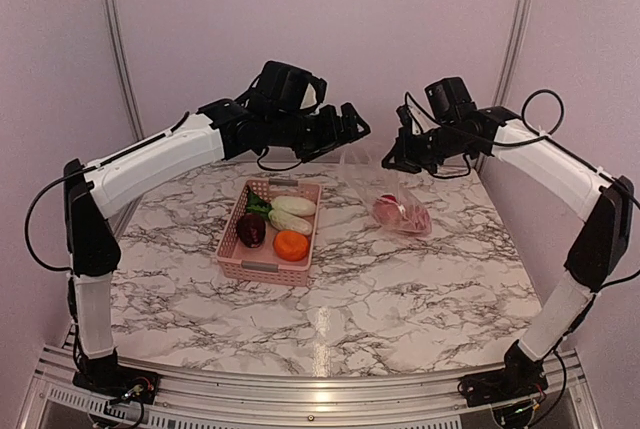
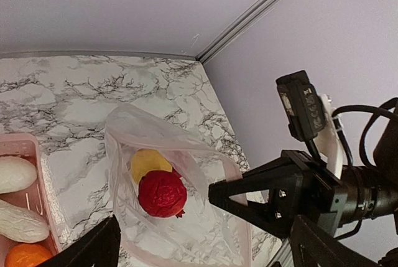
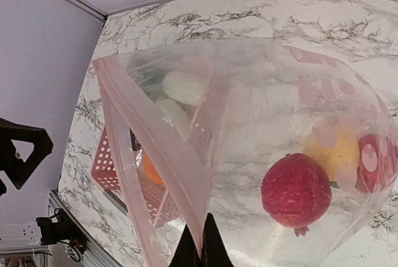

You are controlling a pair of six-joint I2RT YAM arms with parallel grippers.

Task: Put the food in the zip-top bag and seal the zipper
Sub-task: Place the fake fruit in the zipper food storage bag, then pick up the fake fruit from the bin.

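Fingers [image 3: 186, 256] of the right gripper [image 3: 200, 243] are pressing together on the pink-tinted mouth edge of the zip-top bag [image 1: 402, 211], holding that edge up while the bag's lower end is resting on the marble table [image 1: 400, 299] toward its far right side. The zipper [image 3: 149, 149] is running as a pale pink strip along the held edge, and the mouth is gaping open, unsealed. Inside the bag a bumpy red fruit [image 2: 161, 193] is lying against a yellow piece [image 2: 148, 162], and the right wrist view is showing a second red shape [image 3: 374, 161] just beside them, blurred by the plastic. The left gripper [image 1: 352, 129] is hovering over the far edge of the table, just left of the right gripper and near the bag's mouth, with its jaws spread wide and gripping nothing. To the left of the bag, apart from it, the pink lattice basket [image 1: 232, 249] is sitting on the marble and holding the other food: a dark purple vegetable [image 1: 251, 230] beside an orange one [image 1: 291, 245] at the near end, two white oblong pieces [image 1: 292, 214] behind them, and a leafy green [image 1: 258, 201] tucked at the far left corner.
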